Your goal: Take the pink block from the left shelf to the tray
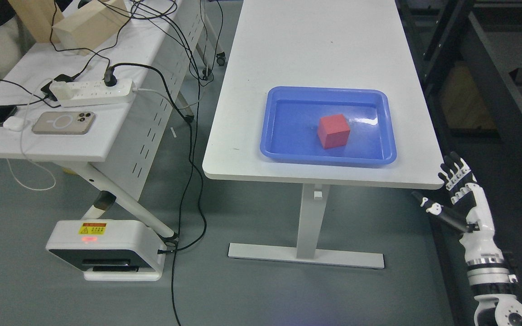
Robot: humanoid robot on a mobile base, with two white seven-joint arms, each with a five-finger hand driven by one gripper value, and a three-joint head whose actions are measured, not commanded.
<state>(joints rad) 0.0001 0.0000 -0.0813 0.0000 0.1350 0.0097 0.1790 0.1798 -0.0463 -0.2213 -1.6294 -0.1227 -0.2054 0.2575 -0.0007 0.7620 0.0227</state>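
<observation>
A pink-red block (333,131) lies inside the blue tray (279,154), near its middle, on the white table (243,136). My right hand (447,190) hangs low at the right, beside the table's front right corner and below its top, fingers spread and holding nothing. It is well apart from the tray and block. My left arm does not show.
A second white table (84,140) at the left carries a power strip (93,92), a phone (64,122), cables and wooden boxes (91,25). A white device (107,249) sits on the floor. Dark shelving (505,90) runs along the right edge.
</observation>
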